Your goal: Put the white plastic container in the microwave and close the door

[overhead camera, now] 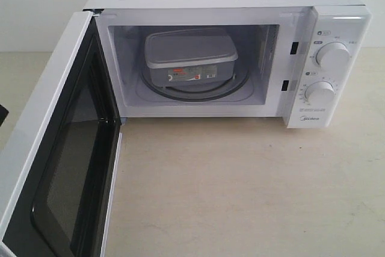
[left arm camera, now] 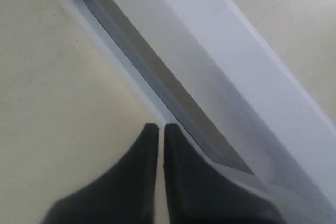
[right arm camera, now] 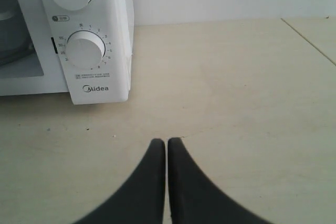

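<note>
The white plastic container point(overhead camera: 190, 57) sits lidded on the glass turntable point(overhead camera: 198, 90) inside the microwave point(overhead camera: 328, 64), red-and-white label facing out. The door point(overhead camera: 57, 148) stands swung wide open at the left, black inner frame and dark window showing. In the left wrist view my left gripper point(left arm camera: 161, 128) is shut and empty, right beside the outer face of the door point(left arm camera: 220, 66); whether it touches is unclear. My right gripper point(right arm camera: 167, 141) is shut and empty over the bare counter, to the right of the microwave point(right arm camera: 89, 40) front corner. Only the tip of my left gripper shows in the exterior view.
Beige countertop point(overhead camera: 240, 185) spreads in front of the microwave. Two round knobs point(overhead camera: 332, 55) and the Midea logo are on the right panel. A pale wall rises behind. The dark tip of my left gripper peeks in at the exterior view's left edge.
</note>
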